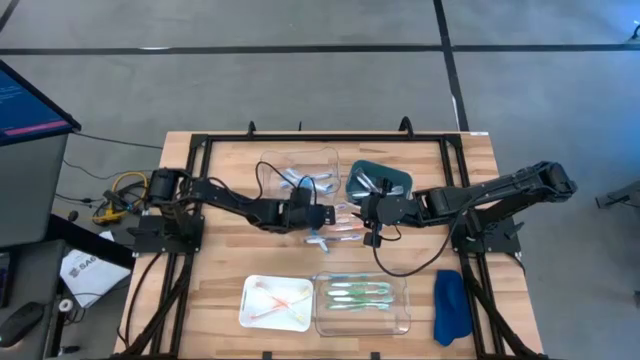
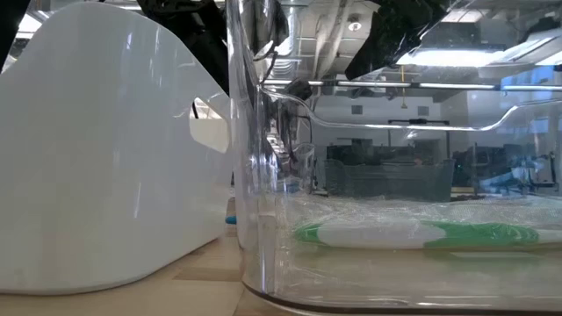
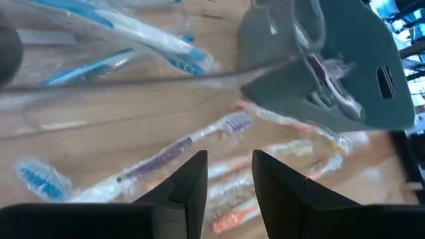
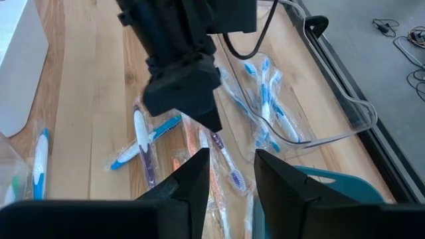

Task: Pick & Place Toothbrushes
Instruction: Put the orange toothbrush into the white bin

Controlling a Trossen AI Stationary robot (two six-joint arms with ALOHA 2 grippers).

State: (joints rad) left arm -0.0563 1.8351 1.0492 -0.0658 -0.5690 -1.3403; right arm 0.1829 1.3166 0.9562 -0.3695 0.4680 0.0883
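Loose wrapped toothbrushes (image 1: 338, 232) lie on the wood in the middle of the table: a purple one (image 3: 179, 147), orange ones (image 3: 292, 149) and a blue one (image 4: 143, 143). My left gripper (image 3: 229, 179) hangs over this pile, slanting down, open, with nothing between its fingers; it also shows from the right wrist (image 4: 212, 123). My right gripper (image 4: 232, 172) hovers just right of the pile, facing the left one, open and holding nothing. More blue toothbrushes (image 4: 269, 106) lie in the far clear tray (image 1: 300, 170). Green toothbrushes (image 2: 413, 234) lie in the near clear tray (image 1: 362, 300).
A teal tray (image 1: 380, 180) stands at the far right of the pile, close to both grippers. A white tray (image 1: 275, 300) with orange toothbrushes sits at the near left. A blue cloth (image 1: 450, 305) lies at the near right. A black frame borders the table.
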